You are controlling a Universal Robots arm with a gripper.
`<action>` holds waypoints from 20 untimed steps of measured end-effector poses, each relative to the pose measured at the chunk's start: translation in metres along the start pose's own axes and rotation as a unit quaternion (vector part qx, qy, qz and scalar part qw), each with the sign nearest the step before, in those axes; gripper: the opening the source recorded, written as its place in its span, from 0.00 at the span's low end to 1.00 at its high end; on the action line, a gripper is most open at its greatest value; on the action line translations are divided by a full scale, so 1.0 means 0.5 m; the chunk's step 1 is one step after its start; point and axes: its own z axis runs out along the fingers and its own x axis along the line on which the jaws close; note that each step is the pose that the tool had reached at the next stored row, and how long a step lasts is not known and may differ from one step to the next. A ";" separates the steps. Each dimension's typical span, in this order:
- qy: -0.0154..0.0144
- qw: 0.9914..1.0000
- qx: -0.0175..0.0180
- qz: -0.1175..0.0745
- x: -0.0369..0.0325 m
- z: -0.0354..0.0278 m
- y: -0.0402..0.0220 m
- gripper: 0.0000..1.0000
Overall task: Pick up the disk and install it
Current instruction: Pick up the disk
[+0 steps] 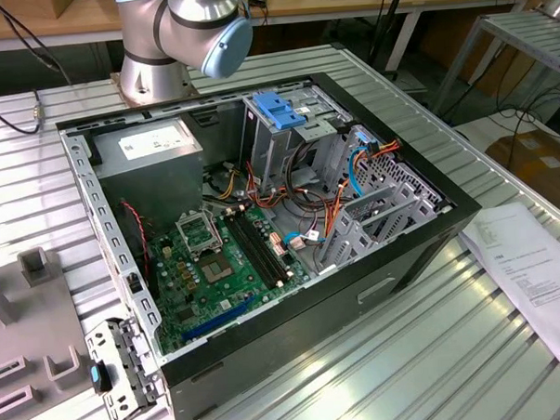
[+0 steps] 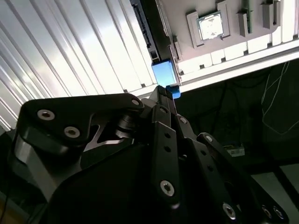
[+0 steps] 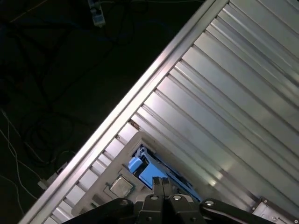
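1. The disk (image 2: pixel 163 73) stands edgewise in a grey holder (image 2: pixel 224 51) at the table's (image 3: pixel 224 116) rim; the gripper (image 2: pixel 166 91) hangs at its blue-framed end.
2. Jaws' state: shut, empty.
3. Probably stiff, hefty, shock-sensitive; best held across its flat faces.

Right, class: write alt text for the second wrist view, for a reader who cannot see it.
The black gripper, in the foreground, points at the blue end of the disk, by a grey holder on a ribbed metal table.
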 end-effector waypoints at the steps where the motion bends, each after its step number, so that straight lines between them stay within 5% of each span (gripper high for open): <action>1: 0.001 1.000 0.000 -0.004 0.000 0.000 0.000 0.11; 5: 0.008 0.999 0.005 -0.031 0.000 0.002 0.000 0.11; 8: 0.009 0.998 0.004 -0.067 0.000 0.004 0.000 0.11; 14: 0.010 0.992 0.003 -0.129 0.000 0.008 0.000 0.11; 16: 0.010 0.989 0.003 -0.149 0.000 0.010 0.000 0.11; 19: 0.011 0.981 0.003 -0.192 0.000 0.013 0.000 0.11; 20: 0.011 0.978 0.002 -0.208 0.000 0.014 0.000 0.11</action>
